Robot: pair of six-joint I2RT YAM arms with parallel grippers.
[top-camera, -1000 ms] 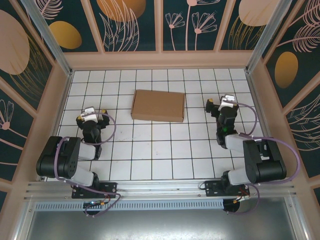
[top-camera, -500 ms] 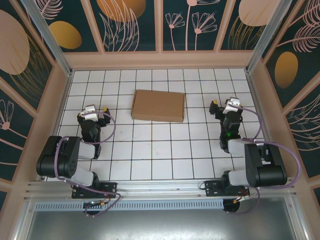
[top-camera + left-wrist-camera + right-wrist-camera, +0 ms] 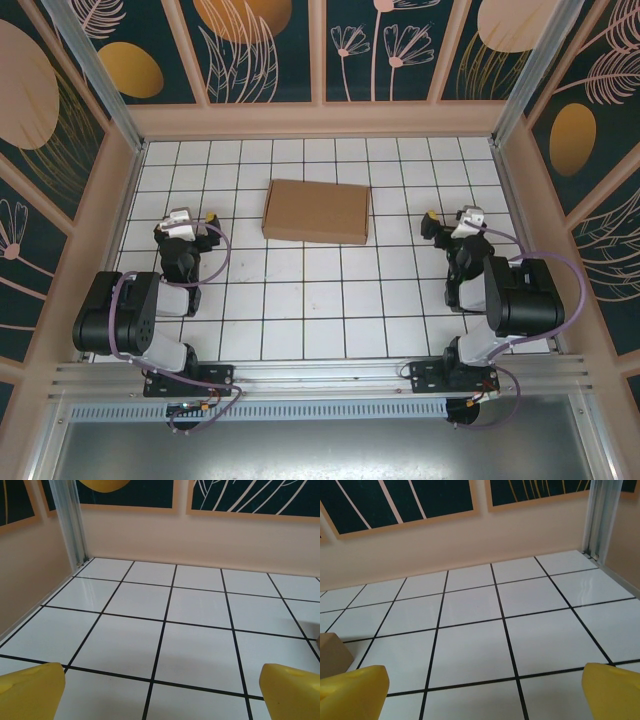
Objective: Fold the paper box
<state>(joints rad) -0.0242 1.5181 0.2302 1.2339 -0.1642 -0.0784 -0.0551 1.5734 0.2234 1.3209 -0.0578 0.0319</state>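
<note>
Glossy white tiled table [image 3: 300,300], black grid lines. Slick, so likely to let cardboard skate under a one-sided push instead of creasing. Paper box [image 3: 317,211] mid-table toward the far wall, well apart from both arms: matte brown cardboard, shallow, rectangular, apparently closed flat. Liable to spring open if tabs sit unseated. Left gripper [image 3: 160,692] and right gripper [image 3: 482,690] spread wide, empty. Smooth blunt yellow fingertips [image 3: 30,690], so poor purchase on thin edges.
</note>
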